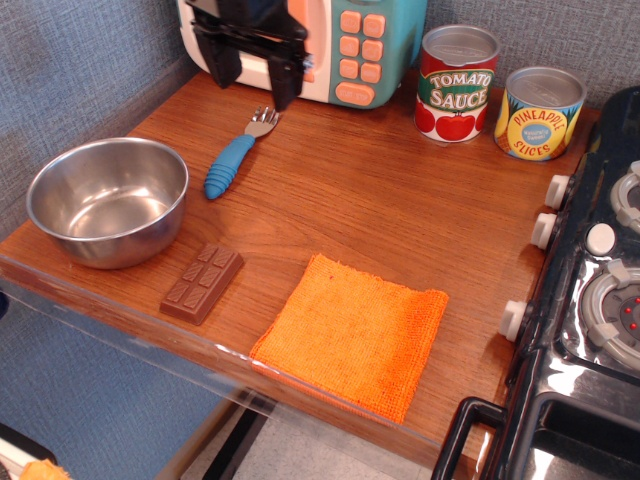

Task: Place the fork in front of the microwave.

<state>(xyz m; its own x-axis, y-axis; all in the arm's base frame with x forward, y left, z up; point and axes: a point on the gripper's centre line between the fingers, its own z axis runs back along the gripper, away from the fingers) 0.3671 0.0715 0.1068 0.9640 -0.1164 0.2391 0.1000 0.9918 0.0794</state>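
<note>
The fork [236, 155] lies flat on the wooden counter, its blue ribbed handle pointing to the front left and its silver tines toward the microwave [355, 45]. The microwave, teal and cream with a peach handle and buttons, stands at the back edge. My gripper [253, 72] hangs above the counter in front of the microwave's door, just behind the fork's tines. Its two black fingers [284, 78] are spread apart and hold nothing. It does not touch the fork.
A steel bowl [107, 200] sits at the left. A brown chocolate bar [203, 283] and an orange cloth [352, 333] lie near the front edge. A tomato sauce can [456, 83] and a pineapple can [540, 112] stand at the back right. A toy stove [590, 300] borders the right.
</note>
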